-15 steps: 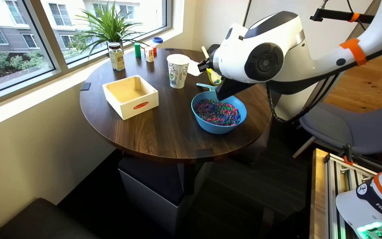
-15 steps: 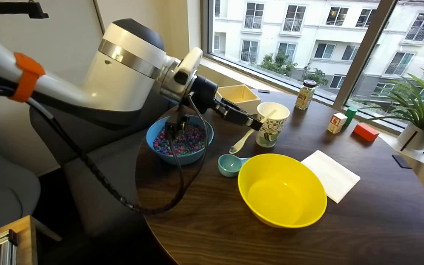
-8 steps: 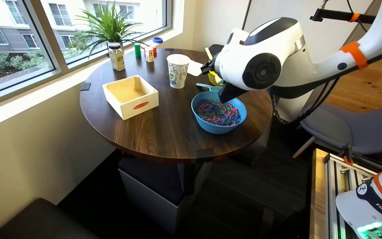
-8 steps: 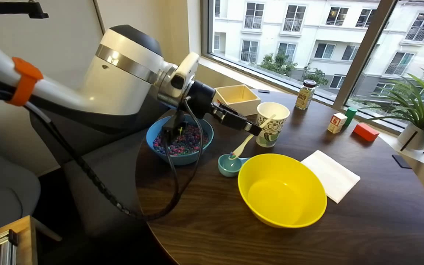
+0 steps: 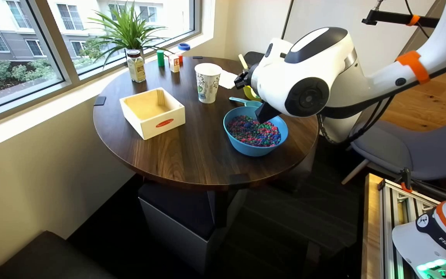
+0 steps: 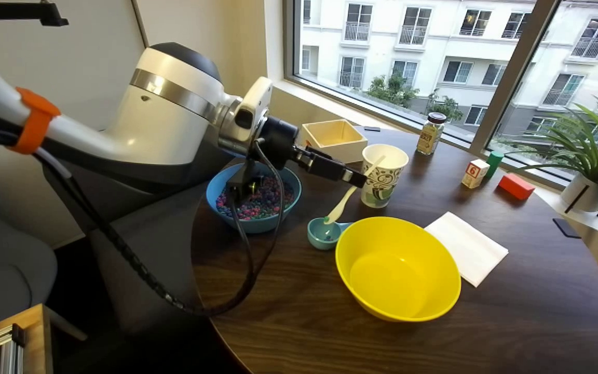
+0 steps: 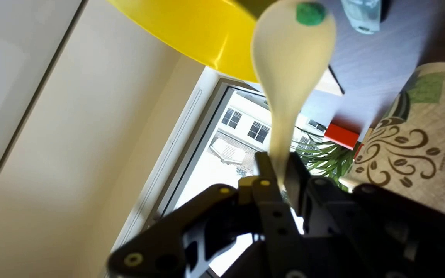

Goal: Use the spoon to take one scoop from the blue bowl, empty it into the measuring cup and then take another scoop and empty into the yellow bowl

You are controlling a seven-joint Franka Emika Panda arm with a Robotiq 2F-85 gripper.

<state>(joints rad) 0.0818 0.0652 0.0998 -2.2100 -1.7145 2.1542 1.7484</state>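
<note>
My gripper (image 6: 365,181) is shut on the handle of the pale spoon (image 7: 290,58), which slants down with its scoop end lowest. One green piece clings to the scoop in the wrist view. That end sits over the rim of the measuring cup (image 6: 316,238), a small light-blue cup with a handle, and a dark bit shows inside it. Beside it stands the yellow bowl (image 6: 397,283), with nothing seen inside. Beneath the wrist is the blue bowl (image 5: 254,150), full of multicoloured pieces; the arm hides part of it in both exterior views.
A patterned paper cup (image 6: 380,193) stands close behind the spoon handle. Farther off are a wooden tray (image 5: 161,124), a spice jar (image 6: 430,135), a number block (image 6: 474,174) and a red block (image 6: 516,186). A white napkin (image 6: 467,252) lies by the yellow bowl.
The gripper has moved slightly, bringing the spoon's scoop from behind the measuring cup to over its rim. Fewer pieces are on the spoon, and a dark bit now shows in the cup.
</note>
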